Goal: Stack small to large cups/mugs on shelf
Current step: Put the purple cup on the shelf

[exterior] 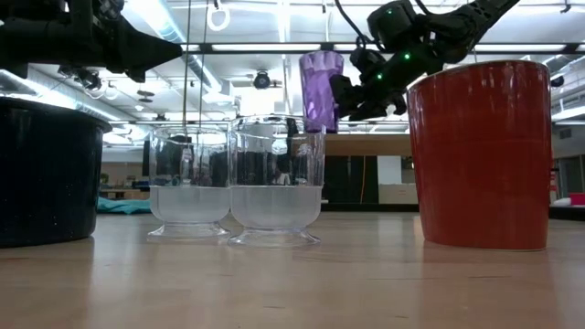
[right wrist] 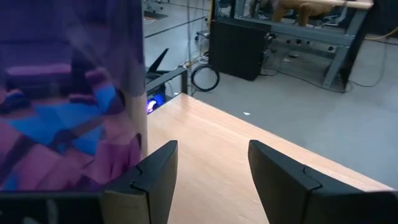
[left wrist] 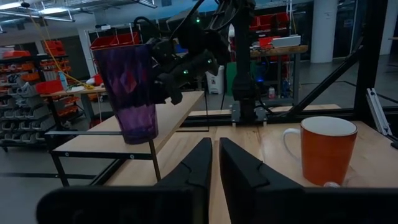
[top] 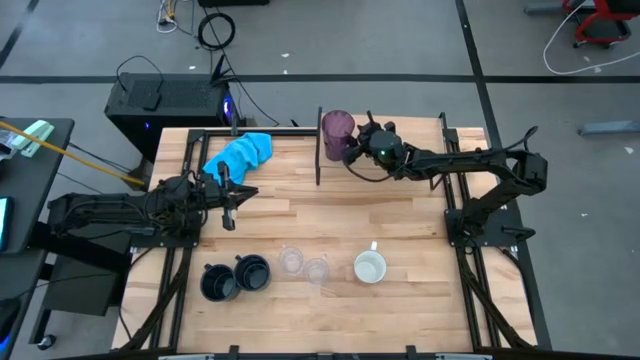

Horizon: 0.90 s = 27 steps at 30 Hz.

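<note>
The purple tumbler [top: 337, 131] stands upright on its base on the light-wood shelf [top: 400, 165], close to the dark upright panel [top: 319, 150]. It also shows in the left wrist view [left wrist: 132, 90]. My right gripper [top: 360, 143] is open just beside the tumbler. In the right wrist view the tumbler [right wrist: 68, 93] lies outside the gripper [right wrist: 211, 152], and only bare board shows between the fingers. My left gripper [top: 232, 196] is shut and empty over the table's left half [left wrist: 214, 163].
Along the near edge stand two navy mugs [top: 217, 283] [top: 252, 271], two clear glasses [top: 291, 260] [top: 316, 271] and the orange mug [top: 370, 267]. A blue cloth [top: 240, 153] lies at the far left. The middle of the table is bare wood.
</note>
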Each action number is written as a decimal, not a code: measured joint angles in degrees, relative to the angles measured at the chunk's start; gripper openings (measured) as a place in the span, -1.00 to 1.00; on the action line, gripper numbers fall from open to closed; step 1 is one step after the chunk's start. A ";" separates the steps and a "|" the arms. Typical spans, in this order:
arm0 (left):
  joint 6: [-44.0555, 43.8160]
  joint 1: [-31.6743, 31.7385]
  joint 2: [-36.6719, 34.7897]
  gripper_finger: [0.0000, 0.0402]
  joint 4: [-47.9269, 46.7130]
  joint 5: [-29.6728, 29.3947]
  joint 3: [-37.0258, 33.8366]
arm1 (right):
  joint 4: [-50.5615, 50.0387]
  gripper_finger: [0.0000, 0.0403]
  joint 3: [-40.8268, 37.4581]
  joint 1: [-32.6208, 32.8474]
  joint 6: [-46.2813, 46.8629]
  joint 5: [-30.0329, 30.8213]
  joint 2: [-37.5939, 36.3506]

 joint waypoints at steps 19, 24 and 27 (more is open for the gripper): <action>0.01 -0.01 0.00 -0.81 -0.02 0.00 0.01 | 0.02 0.01 0.00 0.44 -0.22 -3.64 0.00; 0.01 0.00 -0.01 -0.82 -0.02 0.00 0.00 | 0.00 0.01 0.00 0.42 -0.20 -5.26 0.00; 0.01 0.00 0.01 -0.85 -0.02 0.00 0.00 | 0.00 0.01 0.00 0.42 -0.20 -5.30 0.00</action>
